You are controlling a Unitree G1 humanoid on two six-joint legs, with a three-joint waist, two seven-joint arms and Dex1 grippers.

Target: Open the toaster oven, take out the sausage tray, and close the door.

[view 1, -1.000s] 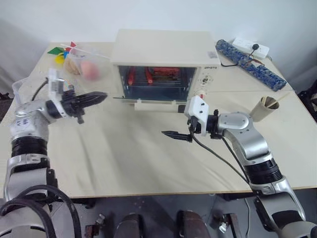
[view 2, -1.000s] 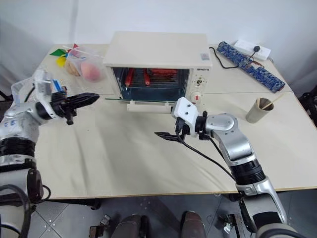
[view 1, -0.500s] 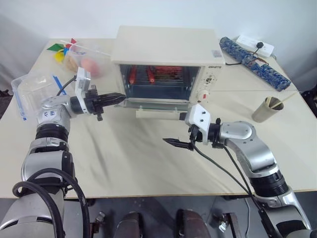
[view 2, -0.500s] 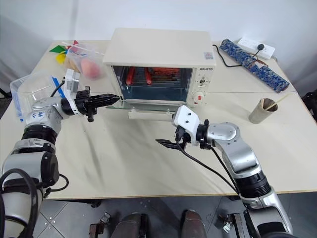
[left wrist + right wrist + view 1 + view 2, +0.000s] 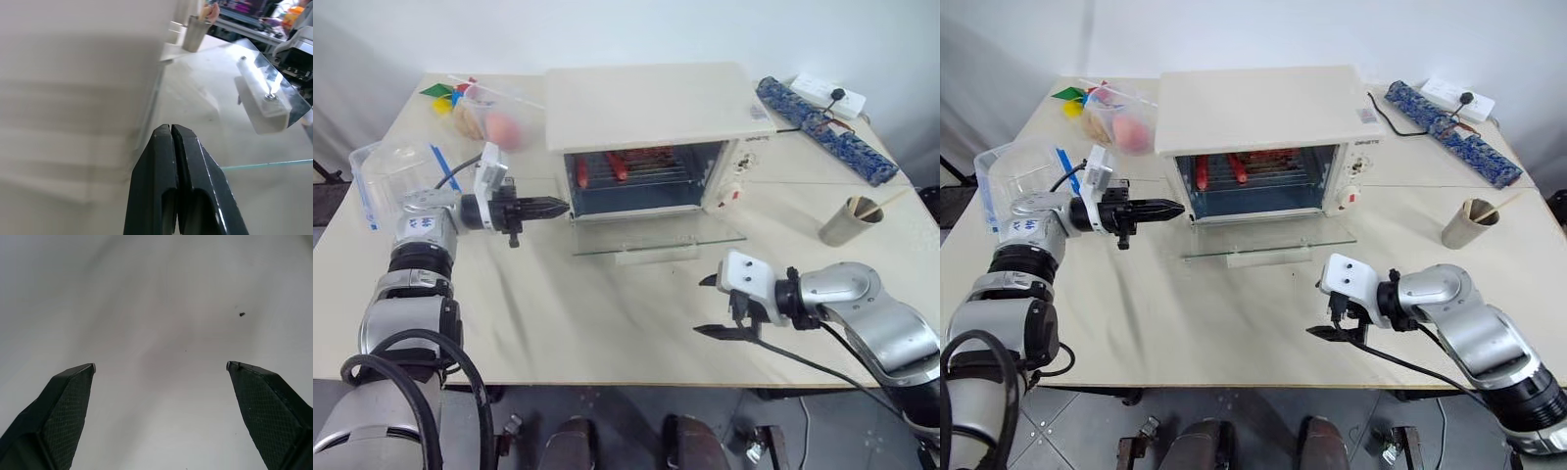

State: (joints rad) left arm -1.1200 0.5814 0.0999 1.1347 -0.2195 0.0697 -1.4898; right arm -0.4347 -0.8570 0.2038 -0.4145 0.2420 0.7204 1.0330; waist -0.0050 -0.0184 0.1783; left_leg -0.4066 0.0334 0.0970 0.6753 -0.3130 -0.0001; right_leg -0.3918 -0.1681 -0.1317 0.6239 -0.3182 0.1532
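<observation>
Left eye view: I am looking at the toaster oven (image 5: 651, 127) sitting at about twelve o'clock on the cream table (image 5: 558, 313), with the door (image 5: 656, 235) only partly lowered in front of it, its cream bar handle (image 5: 656, 254) at the near edge. Inside the lit cavity the sausage tray (image 5: 631, 168) is resting on its rack, reddish sausages showing through the opening.

My left gripper (image 5: 560, 208) is hovering at about nine o'clock from the oven, pointing level toward the oven's left front corner, its tips just beside that corner; I cannot tell whether they are touching it. In the left wrist view its fingers (image 5: 166, 161) are pressing together with nothing between them.

My right gripper (image 5: 713, 305) is hanging at about five o'clock from the oven, near the table's front edge and well apart from the door. In the right wrist view its fingers (image 5: 68, 391) are standing spread wide over bare tabletop, gripping nothing.

A clear plastic box (image 5: 391, 171) is sitting at ten o'clock, and a paper cup (image 5: 850, 221) at three o'clock.
</observation>
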